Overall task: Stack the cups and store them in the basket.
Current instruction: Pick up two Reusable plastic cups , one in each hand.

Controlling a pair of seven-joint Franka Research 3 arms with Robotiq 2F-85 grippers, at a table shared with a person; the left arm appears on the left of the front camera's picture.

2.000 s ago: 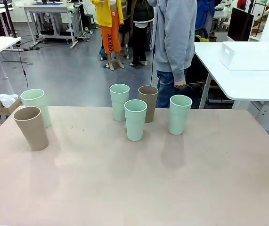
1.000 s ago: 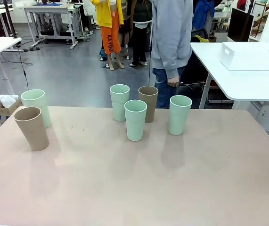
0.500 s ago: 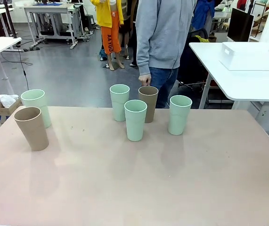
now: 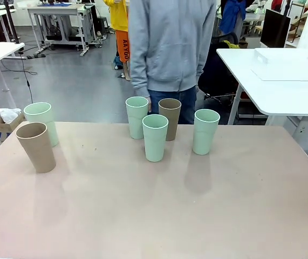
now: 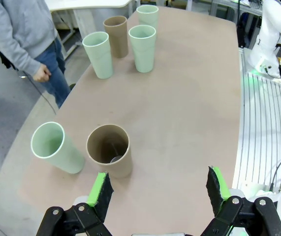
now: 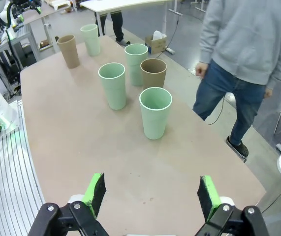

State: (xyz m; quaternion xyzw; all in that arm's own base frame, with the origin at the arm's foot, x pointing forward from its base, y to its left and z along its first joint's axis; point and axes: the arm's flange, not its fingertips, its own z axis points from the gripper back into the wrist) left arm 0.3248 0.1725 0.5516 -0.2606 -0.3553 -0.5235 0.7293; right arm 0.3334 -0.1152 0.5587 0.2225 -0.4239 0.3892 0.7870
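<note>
Person [image 4: 167, 48] behind cups [image 4: 155, 137]; basket [image 4: 286, 63] on side table [image 4: 283, 100]

Six upright unstacked cups [image 4: 155, 137], basket [image 4: 286, 63] apart

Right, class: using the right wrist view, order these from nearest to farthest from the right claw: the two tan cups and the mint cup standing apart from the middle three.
1. Lone mint cup, straight ahead of the right claw.
2. Middle tan cup, just behind it, within the group.
3. Far tan cup, upper left in the picture, well beyond the group.
</note>
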